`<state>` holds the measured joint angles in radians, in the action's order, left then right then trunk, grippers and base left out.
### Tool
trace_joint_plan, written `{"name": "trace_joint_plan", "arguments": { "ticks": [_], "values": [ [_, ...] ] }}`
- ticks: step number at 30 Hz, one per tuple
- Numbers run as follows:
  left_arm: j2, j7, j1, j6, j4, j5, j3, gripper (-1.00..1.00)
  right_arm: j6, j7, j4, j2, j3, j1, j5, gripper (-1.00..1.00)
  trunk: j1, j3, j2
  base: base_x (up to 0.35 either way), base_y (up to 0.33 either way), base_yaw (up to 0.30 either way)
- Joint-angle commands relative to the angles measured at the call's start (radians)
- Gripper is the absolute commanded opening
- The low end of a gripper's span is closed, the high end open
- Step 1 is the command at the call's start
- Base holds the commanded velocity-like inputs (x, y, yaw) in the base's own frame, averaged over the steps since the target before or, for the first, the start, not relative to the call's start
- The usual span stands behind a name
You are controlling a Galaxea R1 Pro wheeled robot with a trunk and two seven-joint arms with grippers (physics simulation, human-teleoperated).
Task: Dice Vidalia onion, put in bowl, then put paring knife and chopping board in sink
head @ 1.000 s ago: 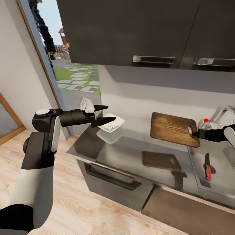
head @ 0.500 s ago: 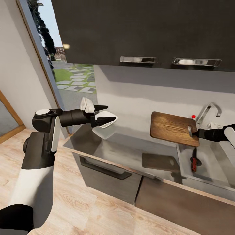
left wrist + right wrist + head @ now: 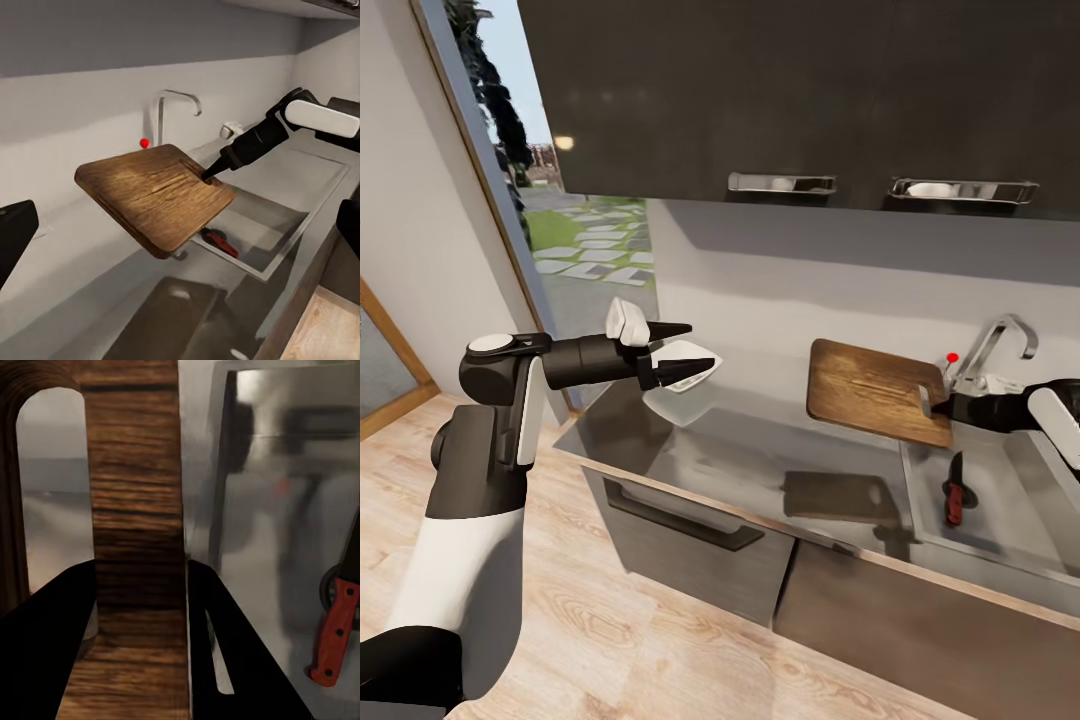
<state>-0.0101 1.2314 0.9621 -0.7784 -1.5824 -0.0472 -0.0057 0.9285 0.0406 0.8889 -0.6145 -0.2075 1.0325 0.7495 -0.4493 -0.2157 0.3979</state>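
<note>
The dark-brown chopping board (image 3: 870, 388) hangs tilted in the air above the countertop (image 3: 760, 455), just left of the sink (image 3: 1010, 520). My right gripper (image 3: 926, 405) is shut on its slot-handle end; in the right wrist view the handle strip (image 3: 139, 510) sits between the fingers (image 3: 45, 652). The paring knife (image 3: 954, 490) lies in the sink basin, red handle toward me. My left gripper (image 3: 700, 345) stands open in front of the white bowl (image 3: 678, 350) at the counter's left end. The bowl's contents cannot be made out. The left wrist view shows the board (image 3: 154, 195) and knife (image 3: 221, 241).
A bent chrome tap (image 3: 1000, 340) with a red knob (image 3: 952, 357) stands behind the sink. Dark wall cabinets (image 3: 780, 90) hang overhead. Dark drawer fronts (image 3: 690, 520) run below the counter, with wooden floor (image 3: 610, 640) and a doorway (image 3: 560, 230) at left.
The whole view shifted about one second ago as the camera moved. Since half a second ago the right gripper has carried the board slightly left. The left arm has kept still.
</note>
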Motion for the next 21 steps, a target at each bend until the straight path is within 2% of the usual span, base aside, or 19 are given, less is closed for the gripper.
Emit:
{"name": "trace_joint_plan", "arguments": {
  "ticks": [1, 3, 4, 5, 7, 8, 9, 10, 12, 13, 14, 18, 21],
  "values": [
    [-0.001, 0.007, 0.001, -0.010, -0.001, -0.005, 0.001, 1.00, 0.002, -0.003, 0.000, 0.005, 0.004, 0.001, -0.006, -1.00, -0.001, -0.002, 0.002, 0.000, 0.000, 0.042],
    [-0.001, 0.007, 0.001, -0.010, -0.001, -0.005, 0.001, 1.00, 0.002, -0.040, 0.001, 0.034, 0.024, 0.001, -0.003, -1.00, -0.001, -0.001, 0.002, 0.000, 0.000, 0.055],
    [-0.001, 0.007, 0.001, -0.011, -0.001, -0.005, 0.001, 1.00, -0.001, -0.186, 0.001, 0.123, 0.091, 0.001, -0.001, -1.00, -0.001, -0.001, 0.002, 0.000, 0.000, 0.067],
    [-0.001, 0.007, 0.001, -0.011, -0.001, -0.005, 0.001, 1.00, -0.002, -0.219, 0.001, 0.140, 0.113, 0.001, 0.000, -1.00, -0.001, -0.001, 0.002, 0.000, 0.000, 0.065],
    [-0.001, 0.007, 0.001, -0.011, -0.001, -0.005, 0.001, 1.00, -0.007, -0.359, 0.001, 0.217, 0.220, 0.001, 0.002, -1.00, -0.001, 0.000, 0.002, 0.000, 0.000, 0.063],
    [-0.005, 0.007, 0.001, -0.011, -0.001, -0.005, 0.001, 1.00, -0.013, -0.523, 0.004, 0.311, 0.344, 0.001, 0.005, -1.00, -0.001, 0.000, 0.002, 0.000, 0.000, 0.062],
    [-0.009, 0.007, 0.001, -0.011, -0.001, -0.005, 0.001, 1.00, -0.019, -0.574, 0.011, 0.340, 0.372, 0.001, 0.006, -1.00, -0.001, 0.000, 0.002, 0.000, 0.000, 0.061],
    [-0.012, 0.007, 0.001, -0.011, -0.001, -0.005, 0.001, 1.00, -0.023, -0.595, 0.015, 0.353, 0.382, 0.001, 0.006, -1.00, -0.001, 0.000, 0.002, 0.000, 0.000, 0.061],
    [-0.020, 0.007, 0.001, -0.011, -0.001, -0.005, 0.001, 1.00, -0.055, -0.665, 0.036, 0.402, 0.406, 0.001, 0.006, -1.00, -0.001, 0.000, 0.002, 0.000, 0.000, 0.061],
    [-0.021, 0.007, 0.001, -0.011, -0.001, -0.005, 0.001, 1.00, -0.065, -0.683, 0.041, 0.415, 0.410, 0.001, 0.006, -1.00, -0.001, 0.000, 0.002, 0.000, 0.000, 0.061],
    [-0.024, 0.007, 0.001, -0.011, -0.001, -0.005, 0.001, 1.00, -0.091, -0.723, 0.049, 0.440, 0.416, 0.001, 0.006, -1.00, -0.001, 0.000, 0.002, 0.000, 0.000, 0.061],
    [-0.028, 0.007, 0.001, -0.011, -0.001, -0.005, 0.001, 1.00, -0.252, -0.940, 0.083, 0.527, 0.430, 0.001, 0.007, -1.00, -0.001, 0.000, 0.002, 0.000, 0.000, 0.034],
    [-0.028, 0.007, 0.001, -0.012, -0.001, -0.005, 0.001, 1.00, -0.317, -1.016, 0.129, 0.561, 0.458, 0.002, 0.007, -1.00, -0.001, 0.000, 0.002, 0.000, 0.000, 0.006]
  ]
}}
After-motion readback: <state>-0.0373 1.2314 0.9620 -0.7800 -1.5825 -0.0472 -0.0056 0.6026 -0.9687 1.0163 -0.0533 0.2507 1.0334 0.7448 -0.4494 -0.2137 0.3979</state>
